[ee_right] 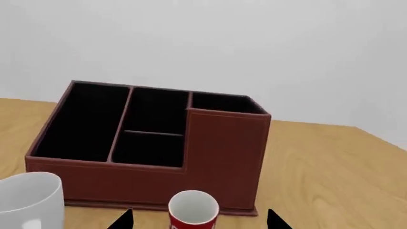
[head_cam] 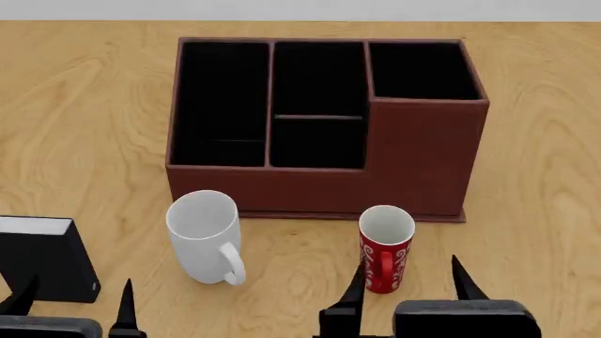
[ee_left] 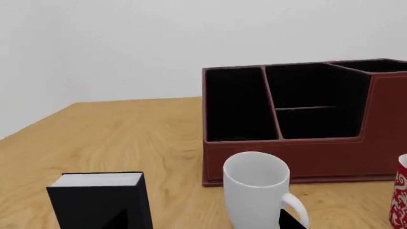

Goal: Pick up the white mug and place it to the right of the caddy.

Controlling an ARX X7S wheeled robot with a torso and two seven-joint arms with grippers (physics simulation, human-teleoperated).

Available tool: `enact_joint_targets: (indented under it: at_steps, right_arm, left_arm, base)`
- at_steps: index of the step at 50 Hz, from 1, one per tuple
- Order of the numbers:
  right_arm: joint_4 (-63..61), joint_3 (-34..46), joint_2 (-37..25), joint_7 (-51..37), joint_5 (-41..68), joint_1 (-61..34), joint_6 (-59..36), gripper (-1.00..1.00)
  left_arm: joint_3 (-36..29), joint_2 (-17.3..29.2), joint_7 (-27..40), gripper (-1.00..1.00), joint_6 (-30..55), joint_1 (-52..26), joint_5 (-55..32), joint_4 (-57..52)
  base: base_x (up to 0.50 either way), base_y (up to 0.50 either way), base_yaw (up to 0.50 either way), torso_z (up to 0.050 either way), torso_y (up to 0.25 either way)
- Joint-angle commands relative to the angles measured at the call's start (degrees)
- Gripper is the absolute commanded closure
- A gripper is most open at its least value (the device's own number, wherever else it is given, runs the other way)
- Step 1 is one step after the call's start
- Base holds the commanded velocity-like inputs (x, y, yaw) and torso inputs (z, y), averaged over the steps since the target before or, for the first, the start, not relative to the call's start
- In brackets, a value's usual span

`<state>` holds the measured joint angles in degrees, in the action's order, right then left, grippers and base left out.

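Mug (head_cam: 204,236), white and glossy, stood upright on the wooden table (head_cam: 84,127), just in front of the caddy's left front corner, its loop handle turned toward the robot and a little to the right; nothing touched it. The caddy (head_cam: 413,158), a dark reddish-brown box with four black-lined compartments, sat in the middle of the table, its taller section at the right. A slimmer red mug (head_cam: 385,248) with white swirls stood upright to the right of the white one, near the caddy's front wall below the tall section; the two mugs were apart. A small black box (head_cam: 42,257) with a white top stood at the left, near the table's front edge and apart from the white mug. The left gripper (head_cam: 73,303) hung low at the head view's bottom edge beside the black box, its two dark fingers spread with a gap between them, holding nothing; the right gripper (head_cam: 409,282) hung low just in front of the red mug, its fingers likewise parted wide and empty, the red mug showing between the tips in the right wrist view.
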<state>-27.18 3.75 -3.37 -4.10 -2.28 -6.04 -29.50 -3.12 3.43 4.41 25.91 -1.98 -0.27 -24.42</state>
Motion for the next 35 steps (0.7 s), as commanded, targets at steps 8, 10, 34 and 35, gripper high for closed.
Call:
enact_joint_targets:
  at_steps: [8,10,34,35]
  right_arm:
    - [-20.99,3.67,-2.29,-1.50,-2.73,-9.95,-25.36,-1.00]
    - [-21.79,4.15,-2.37,-1.71,-2.84,-10.32,-25.73,-1.00]
    - [-19.71,3.25,-2.10,-3.14,0.52,-8.95,-22.70,-1.00]
    - [-19.57,3.62,-2.41,-3.49,0.09,-8.91,-23.06,-1.00]
  left_arm:
    - [-1.52,3.44,0.84,-1.00,29.19,-6.05,-0.21,-24.53]
    - [-1.58,3.59,1.01,-1.00,30.05,-6.64,-0.18,-25.40]
    - [-0.32,3.17,1.60,-1.00,26.61,-6.09,-2.75,-23.65]
    - [0.07,3.02,1.63,-1.00,26.31,-5.94,-3.01,-23.58]
  base:
    - [0.00,0.00,0.00,0.000,0.000]
    - [0.00,0.00,0.00,0.000,0.000]
    - [0.00,-0.21,0.00,0.000,0.000]
    - [0.21,0.00,0.00,0.000,0.000]
